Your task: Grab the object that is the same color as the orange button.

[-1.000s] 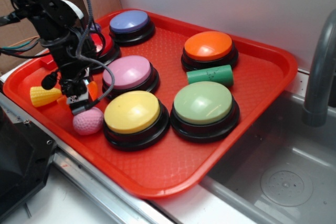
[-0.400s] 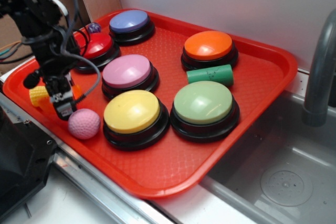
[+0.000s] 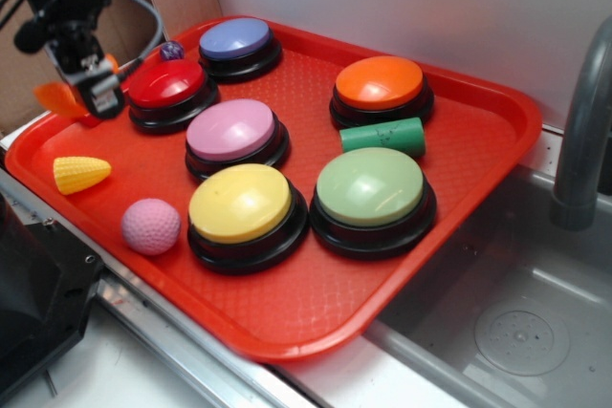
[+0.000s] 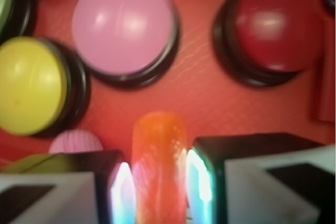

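— Up at the far left, the end effector [image 3: 88,83] is pinched tight on the orange toy piece [image 3: 57,97]. See it, sticking out from between the pads, above the left rim of the tray [image 3: 316,327]?

— I see it. The wrist view shows it better: the orange toy piece [image 4: 159,166] sits lengthwise between the two pads [image 4: 122,192], with its rounded end poking out ahead of them. Looks clear of the tray floor, I'd say.

— How would you guess it handles?

— Light, hard plastic, glossy. Stiff enough not to squash, but slick and tapered, so it could squirt out if the grip were near the thin end. The thicker middle seems the sensible place, and that's about where the pads have it.

— And it matches the orange button [image 3: 380,83]?

— Same colour, yes. That button is at the far right of the tray, well apart from the arm.

— What else is in the tray?

— Five more domed buttons: red [image 3: 165,85] just beside the arm, blue [image 3: 235,39] behind it, pink [image 3: 231,130] in the middle, yellow [image 3: 240,203] and green [image 3: 369,187] nearer us. A green cylinder [image 3: 384,136] lies between the orange and green buttons. A yellow corn toy [image 3: 80,174] and a pink dimpled ball [image 3: 150,226] rest at the near left. There's a small dark bead [image 3: 171,50] between red and blue, too small to name.

— And right of the tray?

— A sink basin [image 3: 516,332] with a grey faucet [image 3: 583,131]. Nothing in it that I can see.
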